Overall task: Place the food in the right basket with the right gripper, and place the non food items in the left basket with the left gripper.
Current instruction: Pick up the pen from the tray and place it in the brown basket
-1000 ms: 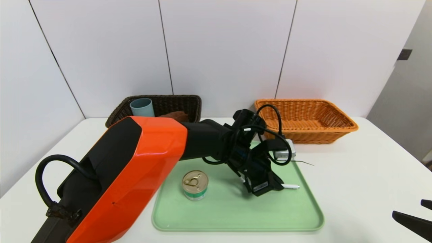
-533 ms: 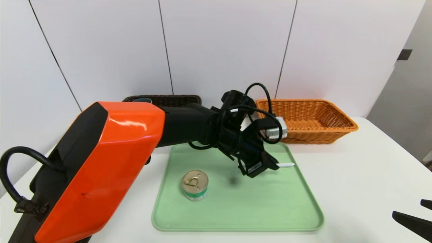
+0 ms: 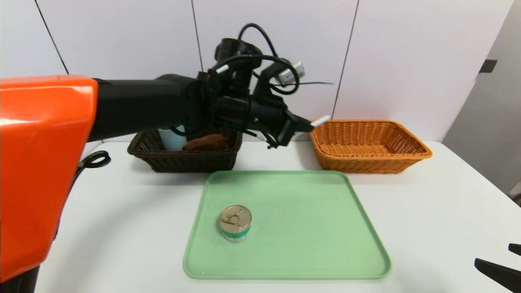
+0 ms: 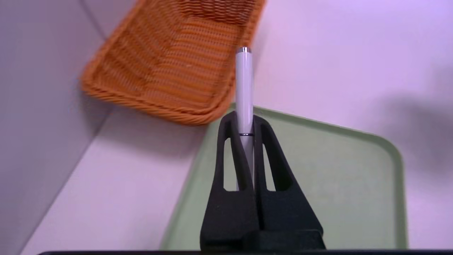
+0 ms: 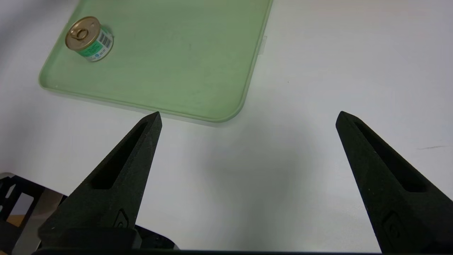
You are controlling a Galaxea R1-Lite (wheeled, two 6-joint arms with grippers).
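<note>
The left end effector (image 3: 303,124) is up in the air, its slotted matte-black fingers (image 4: 230,141) pinched tight on the pen (image 4: 244,88), a slim glossy white barrel with a thin metal ring at its far end. The pen pokes out past the fingertips toward the rim of the orange basket (image 3: 368,142), a rectangular woven wicker piece with flared sides. Just behind and below this end effector's wrist sits the dark basket (image 3: 183,156), the same flared weave in near-black brown. Inside it stands the cup (image 3: 171,138), smooth blue-grey plastic, with the cloth (image 3: 205,142), a soft brown folded lump, just beside it. Black cables loop over the wrist, and the arm's glossy orange shell (image 3: 36,162) fills the near left.

Below the left end effector lies the tray (image 3: 325,228), pale green, flat, with rounded corners and a low lip, on the white tabletop (image 3: 427,203). The can (image 3: 235,223) stands upright on the tray, short and round, gold pull-ring lid, green-and-white label.

The right end effector (image 5: 247,117) hangs well above bare tabletop, its two pointed black fingers spread wide with nothing between them. The tray's corner lies just ahead of it, the can well beyond.
</note>
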